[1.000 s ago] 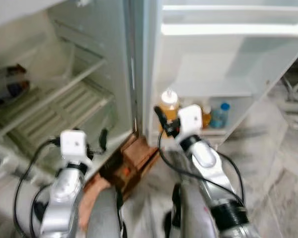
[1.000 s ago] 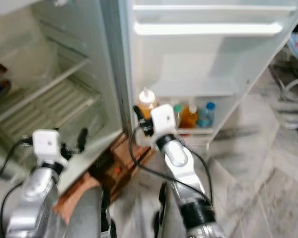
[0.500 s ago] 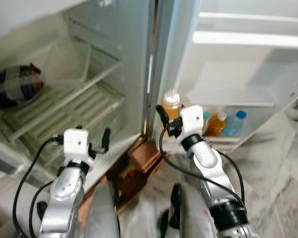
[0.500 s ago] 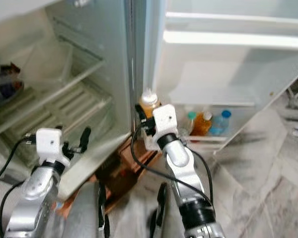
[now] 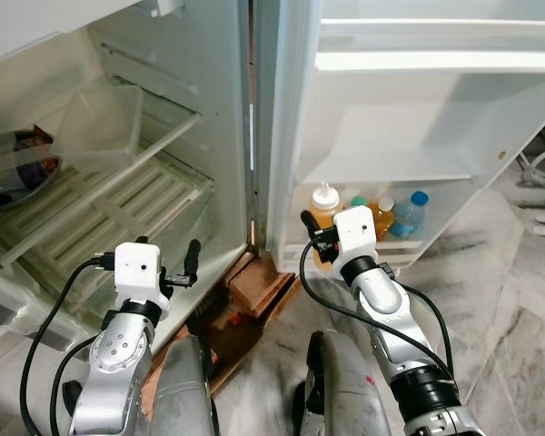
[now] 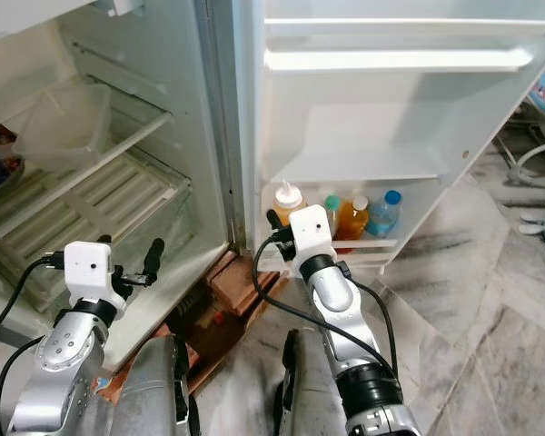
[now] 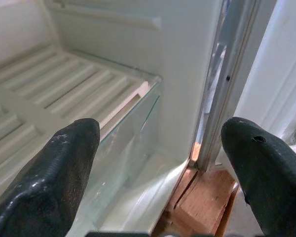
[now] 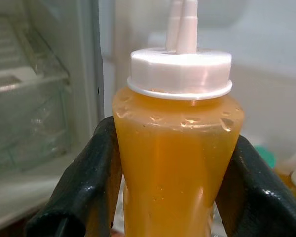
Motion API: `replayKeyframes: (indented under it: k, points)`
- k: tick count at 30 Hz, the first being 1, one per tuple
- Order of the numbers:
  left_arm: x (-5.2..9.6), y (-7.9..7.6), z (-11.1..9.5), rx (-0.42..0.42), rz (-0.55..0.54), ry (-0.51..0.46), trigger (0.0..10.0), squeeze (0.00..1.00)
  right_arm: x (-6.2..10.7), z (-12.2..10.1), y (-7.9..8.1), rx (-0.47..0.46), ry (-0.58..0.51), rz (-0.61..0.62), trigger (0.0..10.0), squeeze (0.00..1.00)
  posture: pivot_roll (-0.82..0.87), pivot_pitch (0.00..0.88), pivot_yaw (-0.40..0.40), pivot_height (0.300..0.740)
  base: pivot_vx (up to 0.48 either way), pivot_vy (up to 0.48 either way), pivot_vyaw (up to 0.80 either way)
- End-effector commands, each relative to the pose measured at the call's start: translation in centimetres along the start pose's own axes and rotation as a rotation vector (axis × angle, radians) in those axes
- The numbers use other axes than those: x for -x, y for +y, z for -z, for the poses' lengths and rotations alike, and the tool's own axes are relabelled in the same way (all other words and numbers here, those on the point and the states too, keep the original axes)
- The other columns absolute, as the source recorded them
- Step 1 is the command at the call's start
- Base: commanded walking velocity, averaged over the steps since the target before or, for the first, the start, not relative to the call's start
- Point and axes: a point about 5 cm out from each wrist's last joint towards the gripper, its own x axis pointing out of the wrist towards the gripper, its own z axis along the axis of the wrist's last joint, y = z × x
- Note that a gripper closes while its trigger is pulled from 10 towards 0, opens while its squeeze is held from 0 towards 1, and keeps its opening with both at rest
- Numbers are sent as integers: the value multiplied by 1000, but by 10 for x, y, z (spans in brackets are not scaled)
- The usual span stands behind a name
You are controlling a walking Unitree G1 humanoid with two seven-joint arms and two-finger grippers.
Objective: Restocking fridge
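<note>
**A:** From the head views, how far along is the restocking?

**B:** Partway, I'd judge. The right hand (image 5: 316,243) grips the sauce bottle (image 5: 324,205) at the bottom door shelf (image 5: 409,243), beside three bottles standing there: a green-capped one (image 6: 331,207), an amber one (image 6: 352,218) and a blue-capped one (image 6: 382,214). Whether it rests on the shelf, I cannot tell. The slatted white shelves (image 5: 100,213) of the fridge (image 5: 227,109) look mostly bare, apart from a dark bowl (image 5: 9,169).

**A:** And the left wrist view?

**B:** The left hand (image 7: 160,143) is spread wide, holding nothing, facing ribbed plastic shelving (image 7: 54,91) and a clear drawer front (image 7: 133,133).

**A:** The right wrist view?

**B:** Matte black fingers (image 8: 96,173) pinch a translucent, waisted squeeze bottle of orange liquid, with a white ridged cap (image 8: 180,71) and two tapered nozzles.
</note>
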Motion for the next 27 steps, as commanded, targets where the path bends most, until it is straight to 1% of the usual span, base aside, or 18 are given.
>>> replayKeyframes:
  k: [1, 3, 7, 9, 12, 18, 20, 21, 23, 27]
  points:
    - [4, -1, -1, -3, 9, 5, 10000, 0, -6, -9, -4, 2, -47, 2, 10000, 0, 169, 195, -24, 605, 0, 0, 0]
    - [14, 1, 0, -13, 13, 20, 10000, 0, -13, -7, -8, 27, -35, -8, 10000, 0, 189, 222, -18, 605, 0, 0, 0]
    - [20, 3, -1, -24, 21, 25, 10000, 0, -19, -8, -14, 35, -28, 5, 10000, 0, 208, 240, -9, 605, 0, 0, 0]
    - [20, 5, -2, -32, 27, 22, 10000, 0, -22, -10, -17, 32, -32, 20, 10000, 0, 212, 241, -7, 605, 0, 0, 0]
    - [18, 7, -4, -36, 27, 20, 10000, 0, -23, -12, -19, 26, -41, 29, 10000, 0, 209, 240, -2, 605, 0, -294, 0]
    - [14, 2, -7, -33, 41, 16, 10000, 0, -18, -7, -15, 13, -50, 23, 10000, 0, 193, 241, 1, 605, 0, -324, 0]
    - [13, 1, -8, -16, 40, 12, 10000, 0, -17, -6, -14, 12, -53, 19, 10000, 0, 189, 241, -1, 605, 0, -255, 0]
    - [14, 0, -7, -25, 40, 16, 10000, 0, -16, -6, -13, 12, -54, 16, 10000, 0, 186, 239, -2, 605, 0, 0, 0]
    - [15, 0, -6, 0, 37, 15, 10000, 0, -15, -7, -10, 13, -71, -5, 10000, 0, 182, 239, -5, 605, 0, 0, 0]
    - [17, -1, -5, 7, 36, 17, 10000, 0, -17, -10, -8, 23, -89, -21, 10000, 0, 183, 243, -8, 605, 0, 0, 0]
